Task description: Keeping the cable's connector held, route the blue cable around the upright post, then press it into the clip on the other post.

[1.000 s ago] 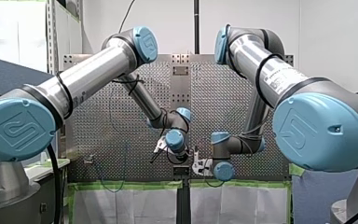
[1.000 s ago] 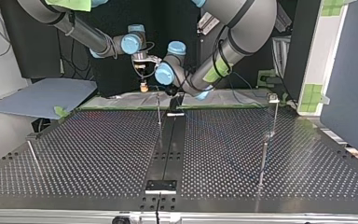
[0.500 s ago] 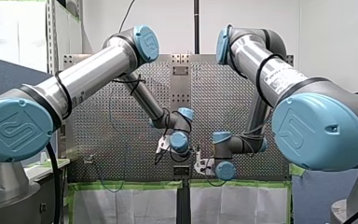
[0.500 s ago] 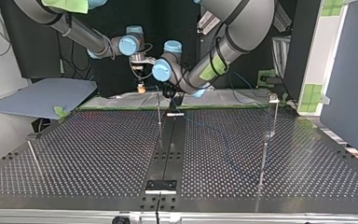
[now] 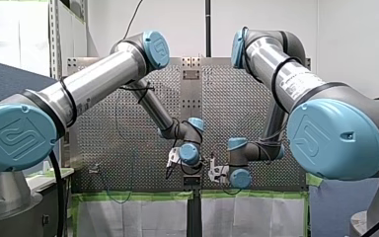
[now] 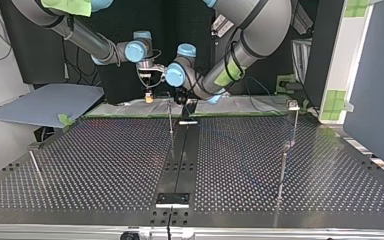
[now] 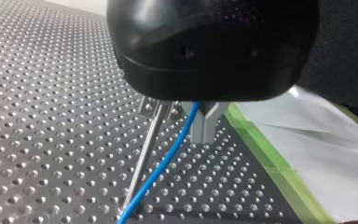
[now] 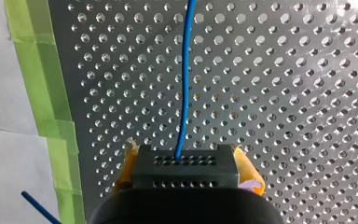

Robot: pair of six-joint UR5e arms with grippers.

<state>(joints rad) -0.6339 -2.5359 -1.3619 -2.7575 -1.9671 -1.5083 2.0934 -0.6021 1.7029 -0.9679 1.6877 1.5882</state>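
In the left wrist view my left gripper [image 7: 186,116] has its metal fingers shut on the blue cable [image 7: 168,158], which runs down past a thin upright post [image 7: 144,158] right beside them. In the right wrist view my right gripper [image 8: 185,158] has its yellow pads shut on the black connector [image 8: 168,175], and the blue cable [image 8: 184,84] leads straight ahead over the perforated plate. In the top view both grippers hang at the far table edge: my right gripper [image 6: 149,97] beside the upright post [image 6: 170,120], my left gripper [image 6: 180,99] on its other side. The tall clip post [image 6: 294,115] stands at that view's right.
A black rail [image 6: 180,160] runs down the middle of the perforated table. Green tape [image 8: 58,116] and white sheeting line the edge near the grippers. A grey-blue board [image 6: 45,102] lies at the top view's left, with a short leaning post [image 6: 35,167] near it.
Both wrists have shifted a little towards the top view's left. In the front view the left wrist has sunk lower. Both grips are unchanged.
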